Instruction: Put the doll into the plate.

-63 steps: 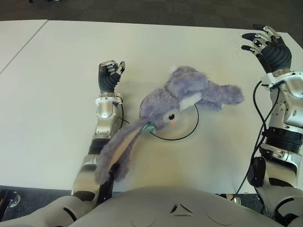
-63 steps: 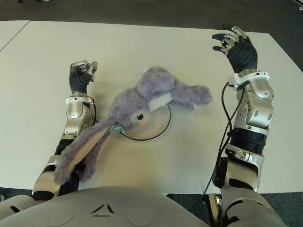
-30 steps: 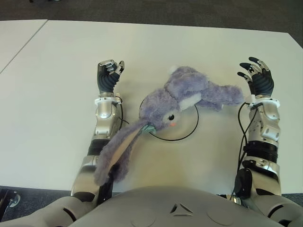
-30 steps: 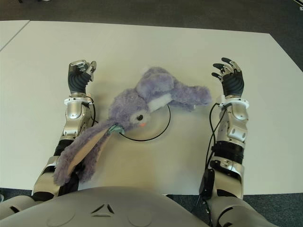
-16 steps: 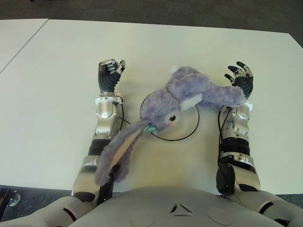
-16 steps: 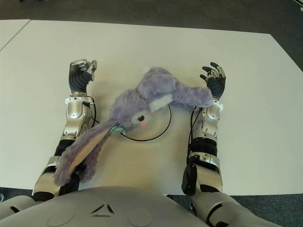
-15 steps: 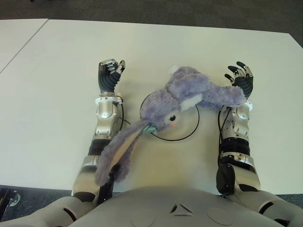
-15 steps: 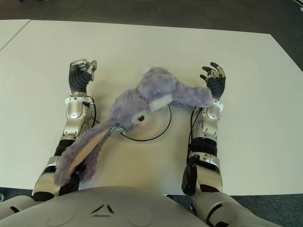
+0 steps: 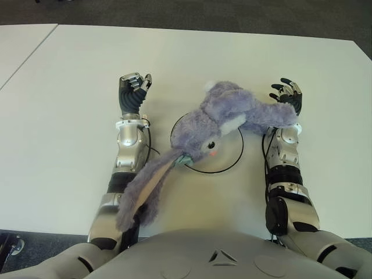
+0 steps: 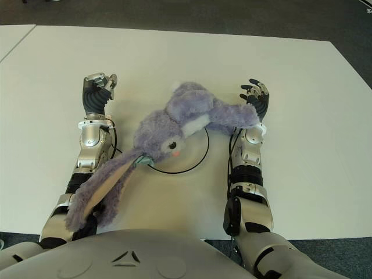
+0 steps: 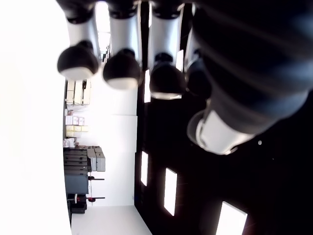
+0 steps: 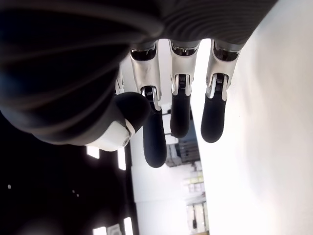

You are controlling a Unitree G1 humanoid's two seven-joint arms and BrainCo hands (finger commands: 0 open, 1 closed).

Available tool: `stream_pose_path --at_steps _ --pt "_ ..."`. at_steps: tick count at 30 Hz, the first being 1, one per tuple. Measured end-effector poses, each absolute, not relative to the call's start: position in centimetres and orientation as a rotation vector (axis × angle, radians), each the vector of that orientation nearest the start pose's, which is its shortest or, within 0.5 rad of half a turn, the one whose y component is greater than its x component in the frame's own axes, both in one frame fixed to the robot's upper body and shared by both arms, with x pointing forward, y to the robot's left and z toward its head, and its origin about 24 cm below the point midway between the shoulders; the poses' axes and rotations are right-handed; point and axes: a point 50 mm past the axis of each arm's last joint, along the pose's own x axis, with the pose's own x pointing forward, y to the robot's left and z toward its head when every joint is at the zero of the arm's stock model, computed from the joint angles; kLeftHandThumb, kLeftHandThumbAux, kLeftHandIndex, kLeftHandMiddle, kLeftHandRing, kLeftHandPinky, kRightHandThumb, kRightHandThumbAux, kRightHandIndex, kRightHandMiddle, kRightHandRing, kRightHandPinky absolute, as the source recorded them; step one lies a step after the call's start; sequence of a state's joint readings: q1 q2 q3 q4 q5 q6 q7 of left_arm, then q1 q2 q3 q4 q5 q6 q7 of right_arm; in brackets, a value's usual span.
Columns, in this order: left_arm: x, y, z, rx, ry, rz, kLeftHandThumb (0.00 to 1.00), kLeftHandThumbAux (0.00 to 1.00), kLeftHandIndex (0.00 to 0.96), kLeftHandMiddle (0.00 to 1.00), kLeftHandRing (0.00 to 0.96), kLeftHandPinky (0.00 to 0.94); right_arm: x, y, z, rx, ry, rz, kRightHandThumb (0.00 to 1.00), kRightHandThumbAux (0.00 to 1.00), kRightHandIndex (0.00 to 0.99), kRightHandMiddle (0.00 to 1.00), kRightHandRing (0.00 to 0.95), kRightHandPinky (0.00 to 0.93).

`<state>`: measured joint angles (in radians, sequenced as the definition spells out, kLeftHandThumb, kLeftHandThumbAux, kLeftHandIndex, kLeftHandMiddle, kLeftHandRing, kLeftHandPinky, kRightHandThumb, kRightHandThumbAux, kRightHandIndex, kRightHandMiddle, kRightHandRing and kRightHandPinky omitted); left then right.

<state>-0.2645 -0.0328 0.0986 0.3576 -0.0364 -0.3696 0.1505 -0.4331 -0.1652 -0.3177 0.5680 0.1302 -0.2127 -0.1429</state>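
A purple plush bunny doll [image 9: 218, 119] lies across a white plate with a thin dark rim [image 9: 229, 167] at the middle of the table. Its head and body cover most of the plate. One long ear [image 9: 142, 186] trails off toward me over my left forearm, and a limb reaches right past the rim. My right hand [image 9: 288, 96] stands just behind the end of that limb, its fingers [image 12: 178, 107] spread and holding nothing. My left hand [image 9: 133, 90] is left of the plate with its fingers [image 11: 117, 68] curled and nothing in them.
The white table [image 9: 58, 145] stretches wide on both sides. A second table [image 9: 23, 40] adjoins it at the far left. Dark floor [image 9: 232, 14] lies beyond the far edge. Black cables loop at both wrists.
My right arm has swung in from the far right edge of the table to beside the doll's limb, hand still spread. The doll and the left arm have stayed put.
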Motion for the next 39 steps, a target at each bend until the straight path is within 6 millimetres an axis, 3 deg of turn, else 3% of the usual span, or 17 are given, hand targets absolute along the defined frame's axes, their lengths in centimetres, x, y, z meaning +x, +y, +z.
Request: stream_pose_path --at_steps 3,9,39 --pt "29.67 15.36 6.11 -0.1 -0.256 0.18 0.44 0.771 0.78 0.859 0.858 0.859 32.16 -24.32 6.19 0.059 -0.091 -0.389 0.75 0.706 0.434 0.777 0.862 0.887" --pt "29.57 15.45 6.21 -0.1 -0.257 0.188 0.458 0.761 0.773 0.861 0.861 0.866 32.17 -24.52 5.94 0.011 -0.072 -0.367 0.715 0.716 0.439 0.892 0.896 0.916" --pt "29.32 15.53 6.46 -0.087 -0.253 0.198 0.461 0.767 0.773 0.861 0.86 0.863 32.41 -24.31 5.67 -0.048 -0.073 -0.25 0.72 0.715 0.44 0.924 0.914 0.926"
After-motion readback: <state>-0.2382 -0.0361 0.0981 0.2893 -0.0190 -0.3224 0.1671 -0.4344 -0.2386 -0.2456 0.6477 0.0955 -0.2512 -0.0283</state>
